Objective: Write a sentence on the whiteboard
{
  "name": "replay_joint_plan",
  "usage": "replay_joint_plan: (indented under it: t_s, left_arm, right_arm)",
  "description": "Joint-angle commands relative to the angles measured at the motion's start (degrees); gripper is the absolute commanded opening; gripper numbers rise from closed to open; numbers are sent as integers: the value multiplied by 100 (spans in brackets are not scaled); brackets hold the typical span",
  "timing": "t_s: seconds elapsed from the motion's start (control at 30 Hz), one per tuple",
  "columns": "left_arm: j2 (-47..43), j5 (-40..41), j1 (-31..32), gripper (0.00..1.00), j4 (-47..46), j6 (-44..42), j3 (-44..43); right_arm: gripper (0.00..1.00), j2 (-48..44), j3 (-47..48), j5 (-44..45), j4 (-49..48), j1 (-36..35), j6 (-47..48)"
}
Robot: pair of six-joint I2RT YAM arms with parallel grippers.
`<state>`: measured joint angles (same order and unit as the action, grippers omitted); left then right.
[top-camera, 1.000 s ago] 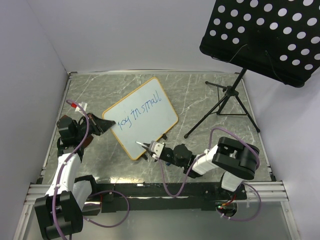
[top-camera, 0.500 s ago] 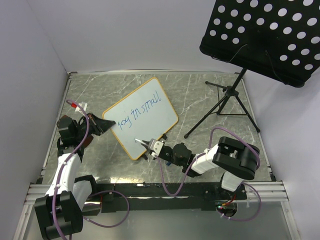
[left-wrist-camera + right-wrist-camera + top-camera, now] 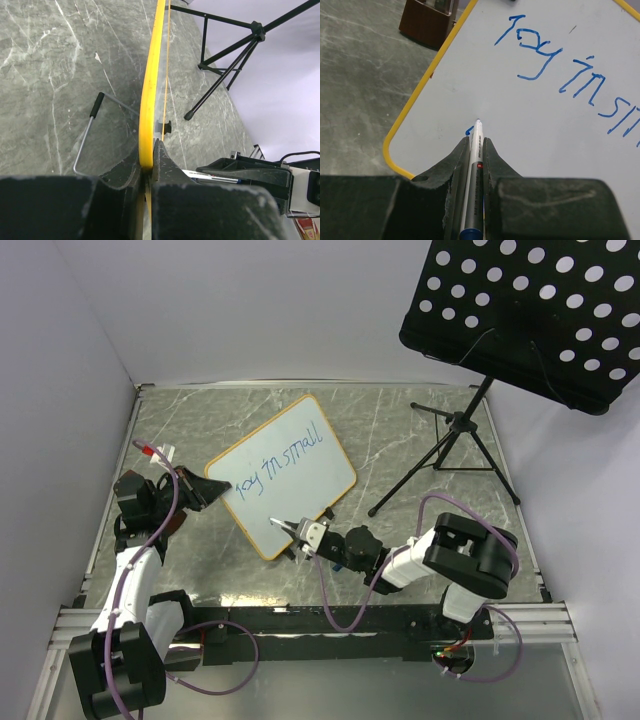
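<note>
The whiteboard (image 3: 285, 475) with a yellow-orange frame stands tilted on the marble table. Blue writing (image 3: 280, 462) on it reads "joy in small" in one line. My left gripper (image 3: 205, 490) is shut on the board's left edge, seen edge-on in the left wrist view (image 3: 148, 107). My right gripper (image 3: 300, 535) is shut on a white marker (image 3: 476, 160) with a blue end. Its tip (image 3: 478, 121) is at the board's lower part (image 3: 540, 130), beside a short new blue stroke (image 3: 468, 131) below the first line.
A black perforated music stand (image 3: 525, 310) on a tripod (image 3: 450, 450) is at the back right. A brown box (image 3: 431, 20) sits beyond the board's left corner. A bent wire support (image 3: 87, 135) lies behind the board. White walls enclose the table.
My right gripper has shifted slightly left and up along the board's lower part with the marker. The left gripper and the board have not moved.
</note>
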<state>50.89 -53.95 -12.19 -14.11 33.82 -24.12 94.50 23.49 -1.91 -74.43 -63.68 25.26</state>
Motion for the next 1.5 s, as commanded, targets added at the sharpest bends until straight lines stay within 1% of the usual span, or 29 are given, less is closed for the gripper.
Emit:
replay_joint_plan:
  t_s: [0.0, 0.4, 0.53, 0.63, 0.8, 1.1, 1.47]
  left_arm:
    - [-1, -168, 85, 1, 84, -491, -84]
    - [-9, -177, 85, 1, 84, -491, -84]
    - [-9, -177, 85, 1, 75, -491, -84]
    - [-9, -168, 85, 1, 92, -499, -75]
    - [-1, -168, 93, 1, 75, -491, -84]
    - [-27, -168, 93, 1, 93, -500, -84]
    - [-1, -177, 94, 1, 75, -491, -84]
  right_arm:
    - [0, 86, 165, 33, -1636, 101, 15]
    - [0, -81, 130, 182, -1486, 400, -47]
    - [0, -160, 77, -19, -1592, 400, -56]
    - [0, -239, 130, -178, -1566, 400, -100]
    - [0, -265, 279, -160, -1539, 392, -82]
    - [0, -11, 622, -20, -1328, 392, -170]
    - [0, -98, 201, -257, -1399, 383, -144]
